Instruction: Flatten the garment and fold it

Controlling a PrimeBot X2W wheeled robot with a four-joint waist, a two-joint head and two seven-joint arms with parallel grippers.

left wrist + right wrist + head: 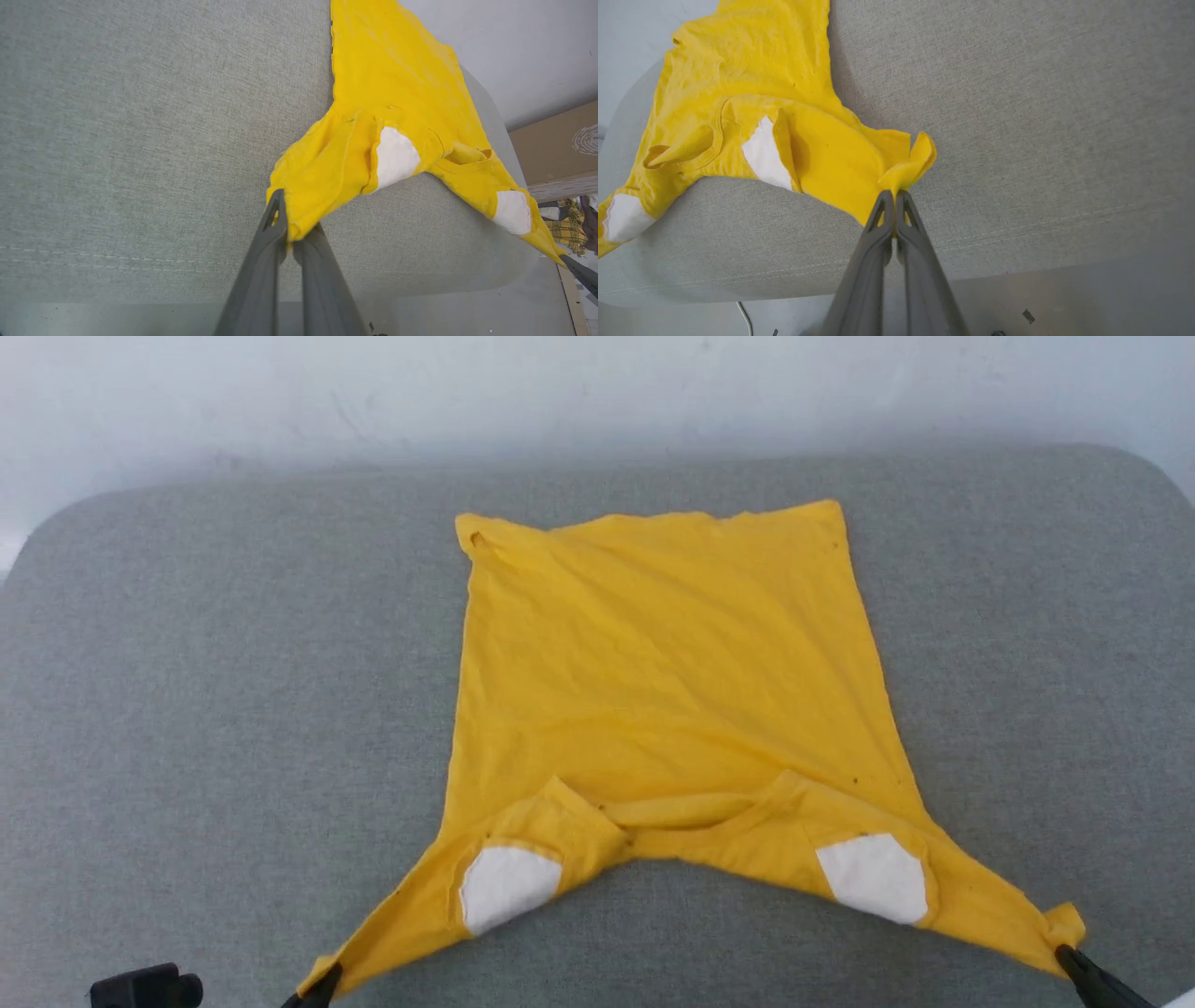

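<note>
In the head view, the yellow T-shirt (672, 672) lies plain side up in the middle of the grey fabric-covered worktop (187, 709). Its straight hem is toward the far edge and its collar toward the near edge. Two white patches (509, 887) show on the strip folded over beside the collar, one on each side. The sleeve ends are drawn out toward the near left and near right corners. The left gripper (322, 985) has its fingers closed on the left sleeve tip at the near edge, and the right gripper (1069, 959) has its fingers closed on the right sleeve tip. A small dark object (145, 987) sits at the bottom left of this view, and a pale wall (560, 392) stands behind the far edge. In the left wrist view, the left gripper (294, 233) pinches a bunched yellow sleeve end between its two grey fingers, close to the near edge of the worktop (140, 140). The T-shirt (397, 70) stretches away across the fabric, and at its other sleeve one finger of the right gripper (579, 273) meets the cloth. A cardboard box (556, 144) and some plaid cloth (567, 228) lie beyond the worktop. In the right wrist view, the right gripper (895, 196) holds its fingers pressed together on a folded sleeve tip, with the T-shirt (738, 60) spread from there toward the far edge of the worktop (1017, 93). A thin white cable (745, 317) runs on the floor below the near edge.
</note>
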